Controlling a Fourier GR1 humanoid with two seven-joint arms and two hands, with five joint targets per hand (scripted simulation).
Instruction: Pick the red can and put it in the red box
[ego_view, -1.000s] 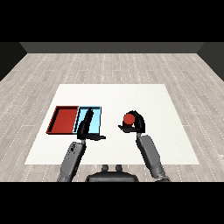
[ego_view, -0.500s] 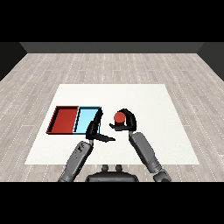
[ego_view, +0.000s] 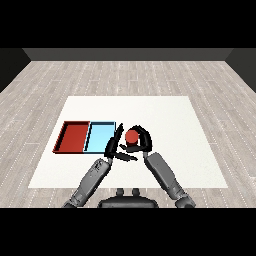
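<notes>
In the right hand (ego_view: 140, 141) — red can (ego_view: 132, 136), top in plain view

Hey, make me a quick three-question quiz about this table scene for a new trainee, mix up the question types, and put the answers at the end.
1. True or false: the red can already lies in the red tray.
2. Multiple choice: which hand is curled round the red can? A) the left hand B) the right hand C) neither
3. Fill in the blank: the tray nearer to the two hands is the ____ tray.

Key
1. False. The can is held to the right of both trays.
2. B. The left hand has straight fingers, close beside the can.
3. Light blue. The light blue tray lies between the red tray and the hands.
</notes>
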